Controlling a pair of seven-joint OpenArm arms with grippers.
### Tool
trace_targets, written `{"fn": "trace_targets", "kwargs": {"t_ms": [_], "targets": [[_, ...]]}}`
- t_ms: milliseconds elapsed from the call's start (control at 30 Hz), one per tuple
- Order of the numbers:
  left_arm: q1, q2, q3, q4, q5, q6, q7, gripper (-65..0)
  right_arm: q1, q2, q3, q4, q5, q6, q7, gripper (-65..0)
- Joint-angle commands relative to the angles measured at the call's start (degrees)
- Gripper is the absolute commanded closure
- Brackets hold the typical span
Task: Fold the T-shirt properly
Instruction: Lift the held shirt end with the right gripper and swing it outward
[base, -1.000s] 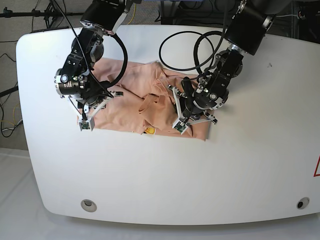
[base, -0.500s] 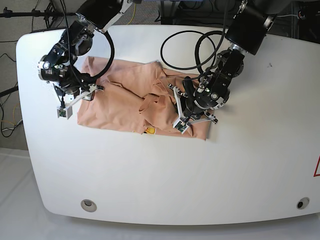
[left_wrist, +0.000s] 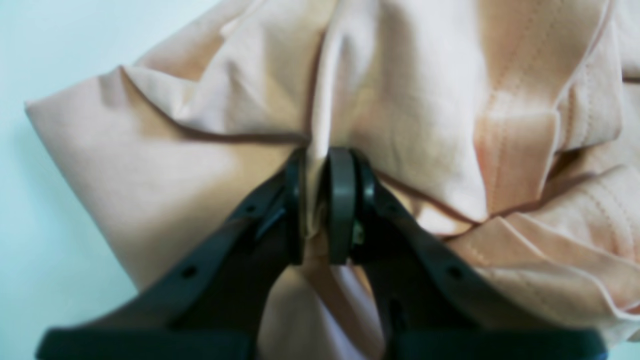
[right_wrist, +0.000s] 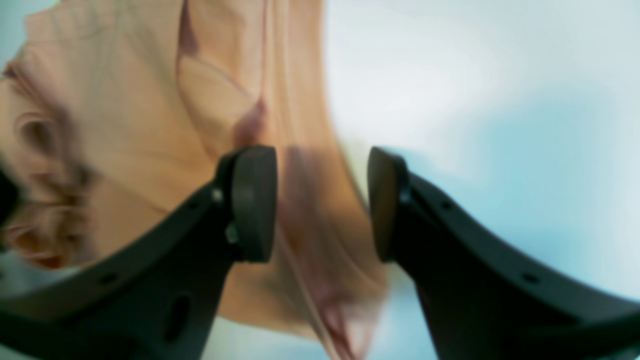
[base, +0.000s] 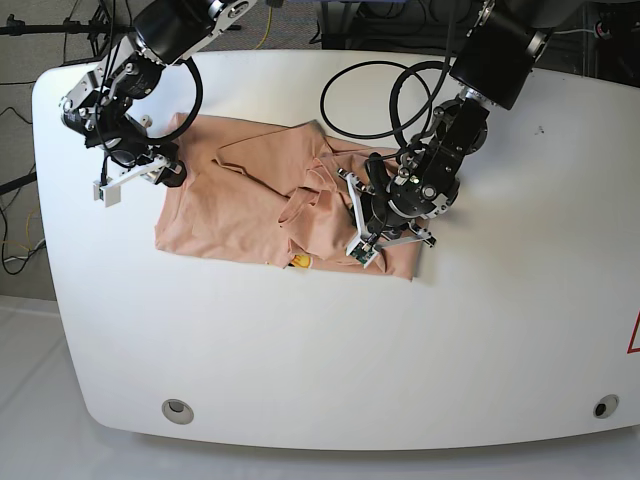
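**Count of things on the table**

One soft peach-pink cloth T-shirt (base: 255, 205) lies on one white rounded table (base: 300, 340). One small yellow-and-black round mark (base: 298, 262) shows at the cloth's near edge. Two black robot arms reach in, one from each side. One black looped cable (base: 375, 100) hangs from one arm above the tabletop. Two round metal-rimmed holes (base: 177, 409) sit near the table's front edge.

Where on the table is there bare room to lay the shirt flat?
The widest bare table lies in front of the shirt, down to the two round holes near the front edge. More lies right of the left tool. It is crowded behind the shirt, where the black cable loops above the table.
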Motion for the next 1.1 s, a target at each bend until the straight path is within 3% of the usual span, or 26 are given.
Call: {"fn": "trace_targets", "kwargs": {"t_ms": [0, 267, 900, 1000, 1067], "targets": [[-0.24, -0.21, -0.04, 0.24, 0.41, -0.16, 2.19, -4.9, 0.74, 2.26, 0.59, -4.20, 3.37, 0.57, 0.15, -29.0], [0.37, -0.21, -0.04, 0.15, 0.41, -0.16, 2.28, -4.9, 0.65, 4.98, -0.03, -12.37, 11.89, 0.66, 2.00, -29.0], [0.55, -0.12, 0.04, 0.15, 0.41, -0.16, 2.28, -4.9, 0.65, 3.05, -10.57, -12.20, 12.16, 0.14, 3.67, -28.5], [0.55, -0.12, 0.04, 0.15, 0.41, -0.16, 2.28, -4.9, 0.39, 3.05, -12.07, -12.20, 12.25, 0.14, 4.90, -21.8], [0.55, -0.21, 0.04, 0.15, 0.41, -0.16, 2.28, -4.9, 0.39, 3.05, -12.33, -12.20, 12.07, 0.05, 5.16, -11.2]]}}
